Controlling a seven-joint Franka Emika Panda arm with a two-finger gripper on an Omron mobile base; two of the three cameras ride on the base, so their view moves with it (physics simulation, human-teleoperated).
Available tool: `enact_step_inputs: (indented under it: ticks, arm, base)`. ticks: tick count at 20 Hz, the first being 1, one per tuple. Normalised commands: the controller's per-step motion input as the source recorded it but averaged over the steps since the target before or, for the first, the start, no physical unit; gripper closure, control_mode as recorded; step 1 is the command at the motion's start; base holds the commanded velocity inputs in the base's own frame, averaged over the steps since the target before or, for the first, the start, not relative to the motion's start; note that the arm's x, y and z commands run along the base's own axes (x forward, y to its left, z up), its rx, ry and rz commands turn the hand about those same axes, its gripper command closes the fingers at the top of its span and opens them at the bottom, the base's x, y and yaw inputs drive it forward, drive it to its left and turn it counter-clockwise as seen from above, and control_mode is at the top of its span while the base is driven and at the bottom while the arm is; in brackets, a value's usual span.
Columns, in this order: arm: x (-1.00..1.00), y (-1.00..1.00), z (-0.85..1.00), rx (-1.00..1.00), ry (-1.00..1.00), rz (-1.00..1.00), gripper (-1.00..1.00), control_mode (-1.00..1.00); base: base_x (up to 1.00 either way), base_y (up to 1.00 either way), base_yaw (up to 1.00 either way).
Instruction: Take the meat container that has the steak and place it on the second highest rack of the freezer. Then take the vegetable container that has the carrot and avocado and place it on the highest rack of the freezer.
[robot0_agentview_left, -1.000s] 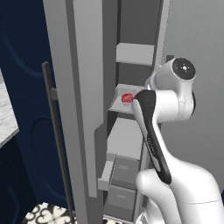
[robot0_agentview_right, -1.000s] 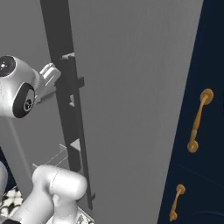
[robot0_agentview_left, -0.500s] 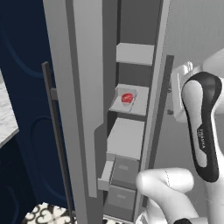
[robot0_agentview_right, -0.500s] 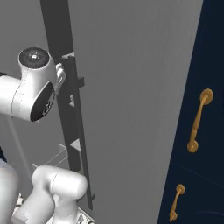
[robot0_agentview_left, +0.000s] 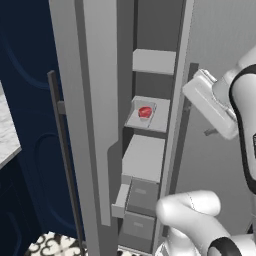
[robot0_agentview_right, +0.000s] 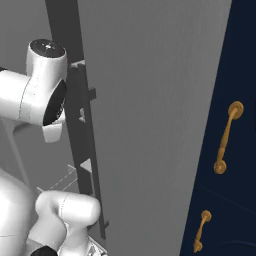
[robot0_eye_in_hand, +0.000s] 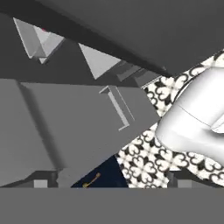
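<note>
Steak (robot0_agentview_left: 145, 112): small glossy red lump lying in a shallow grey meat container (robot0_agentview_left: 141, 109); it is smaller than the tray and sits near its middle
Meat container: rests on the second shelf from the top (robot0_agentview_left: 148, 115) inside the freezer (robot0_agentview_left: 150, 60); nothing touches it
Freezer: tall grey cabinet standing open; its long door (robot0_agentview_left: 87, 115) is swung out to the left, edge-on in the left base view, with a dark vertical bar handle (robot0_agentview_left: 64, 160) on its outer face
Shelves: a flat grey top shelf (robot0_agentview_left: 154, 61) above the steak; a third shelf (robot0_agentview_left: 144, 157) below it; two grey drawers (robot0_agentview_left: 142, 196) under that, both shut
Gripper (robot0_eye_in_hand: 107, 181): jaws spread wide with nothing between them; its two light grey tips (robot0_eye_in_hand: 43, 178) show at the bottom of the hand view, looking across the grey door toward the patterned floor (robot0_eye_in_hand: 144, 162)
Arm: the white wrist block (robot0_agentview_left: 210, 102) hangs to the right of the freezer opening, apart from the shelves
Surroundings: dark blue cabinet fronts (robot0_agentview_right: 225, 200) with brass handles (robot0_agentview_right: 227, 137) to the right of the grey panel; a marble tabletop corner (robot0_agentview_left: 7, 132) at the far left
</note>
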Motion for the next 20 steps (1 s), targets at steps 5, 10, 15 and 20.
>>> enact_step_inputs:
  ticks: [5, 10, 15, 20]
  arm:
    - [-0.49, 0.0, -0.02, -0.62, -0.41, 0.68, -1.0, -1.0]
    - [-0.07, 0.0, -0.13, -0.38, -0.2, 0.42, -1.0, -1.0]
    - [-0.29, 0.0, 0.0, -0.05, -0.09, 0.07, -1.0, 1.0]
    - [0.0, 0.0, 0.0, 0.0, 0.0, 0.0, -1.0, 1.0]
  base:
    - [0.0, 0.0, 0.0]
    - [0.0, 0.0, 0.0]
    - [-0.6, 0.0, 0.09]
    - [-0.86, 0.34, 0.6]
